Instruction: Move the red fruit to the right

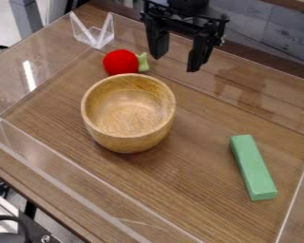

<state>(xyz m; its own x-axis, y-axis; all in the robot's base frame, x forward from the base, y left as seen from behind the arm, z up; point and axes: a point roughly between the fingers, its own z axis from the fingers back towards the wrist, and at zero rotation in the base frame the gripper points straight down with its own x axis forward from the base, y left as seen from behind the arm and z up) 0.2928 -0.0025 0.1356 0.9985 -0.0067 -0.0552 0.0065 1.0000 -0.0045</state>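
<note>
The red fruit [119,62] lies on the table [205,100] just behind the wooden bowl [129,112]. The gripper [177,55], jaws spread and empty, hangs beside the fruit; it should centre over it before descending

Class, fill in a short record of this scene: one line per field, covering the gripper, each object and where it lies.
gripper: open, pointing down, holding nothing, above and right of the fruit
red fruit: on the table, behind the bowl, leafy tip pointing right
wooden bowl: upright, empty
green block: flat, right of the bowl
table: wood-grain, clear walls around
</note>
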